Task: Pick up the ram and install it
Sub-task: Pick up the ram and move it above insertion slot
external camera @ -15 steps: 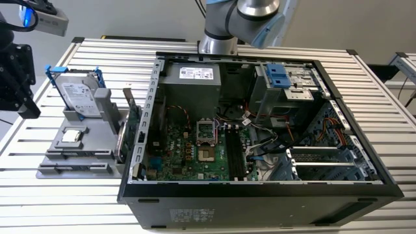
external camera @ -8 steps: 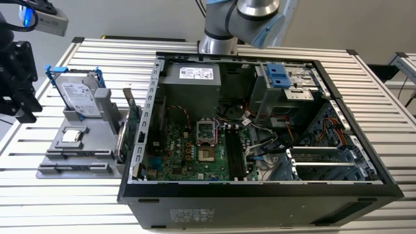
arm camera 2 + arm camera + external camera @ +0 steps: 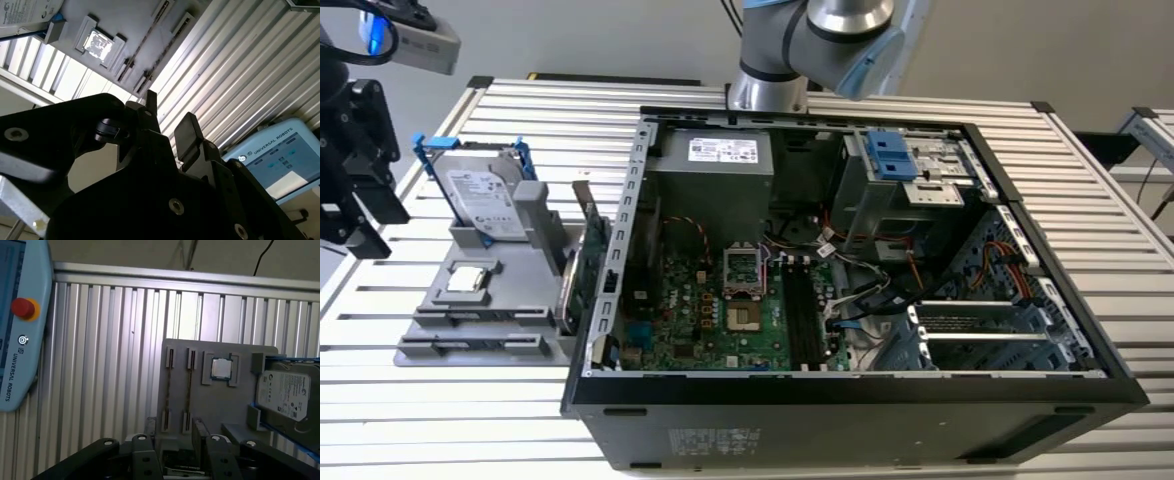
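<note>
My pincer [image 3: 174, 429] hangs above the gray holder [image 3: 220, 405] on the counter [image 3: 100, 365]. Its fingers [image 3: 186, 129] are spread with nothing between them. What I take for the ram [image 3: 189, 390] stands on edge in one of the holder's narrow grooves, I judge so that its flat sides face the fingers, which sit either side of the grooves. The motherboard's black slots [image 3: 803, 320], inside the open computer case [image 3: 1014, 200], look unfilled to me, well apart from the holder.

Hard drive [image 3: 487, 195] and expansion card [image 3: 591, 252] hem the grey holder [image 3: 467, 340]
</note>
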`<control>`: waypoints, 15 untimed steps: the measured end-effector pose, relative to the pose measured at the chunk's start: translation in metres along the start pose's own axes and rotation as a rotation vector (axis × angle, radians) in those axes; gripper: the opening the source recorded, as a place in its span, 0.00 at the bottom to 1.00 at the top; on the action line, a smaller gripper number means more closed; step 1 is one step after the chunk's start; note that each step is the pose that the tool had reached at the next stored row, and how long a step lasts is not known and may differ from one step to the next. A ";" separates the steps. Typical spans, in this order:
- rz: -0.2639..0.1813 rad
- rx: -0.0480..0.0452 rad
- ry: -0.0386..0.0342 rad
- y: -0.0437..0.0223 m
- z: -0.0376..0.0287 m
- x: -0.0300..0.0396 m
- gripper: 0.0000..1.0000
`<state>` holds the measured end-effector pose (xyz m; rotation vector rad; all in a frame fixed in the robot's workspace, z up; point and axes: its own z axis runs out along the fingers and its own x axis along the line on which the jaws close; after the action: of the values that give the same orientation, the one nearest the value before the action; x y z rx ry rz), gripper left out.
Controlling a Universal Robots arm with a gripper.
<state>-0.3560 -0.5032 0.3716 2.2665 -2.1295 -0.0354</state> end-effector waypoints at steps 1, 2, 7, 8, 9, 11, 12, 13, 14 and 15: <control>0.000 0.0000 0.0004 0.0000 0.0000 0.0000 1.00; 0.000 0.0000 0.0005 0.0000 0.0000 0.0000 1.00; 0.000 0.0015 -0.0048 0.0000 0.0030 -0.0001 1.00; 0.000 0.0032 -0.0068 -0.0001 0.0037 0.0000 1.00; 0.000 0.0056 -0.0085 -0.0002 0.0046 0.0000 1.00; 0.000 0.0110 -0.0101 -0.0003 0.0066 0.0000 1.00; 0.000 0.0131 -0.0103 -0.0003 0.0075 0.0000 1.00; 0.000 0.0141 -0.0102 -0.0003 0.0081 0.0000 1.00; 0.000 0.0148 -0.0102 -0.0003 0.0088 -0.0001 1.00; 0.000 0.0150 -0.0102 -0.0004 0.0095 -0.0001 1.00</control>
<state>-0.3560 -0.5031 0.3622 2.2798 -2.1416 -0.0311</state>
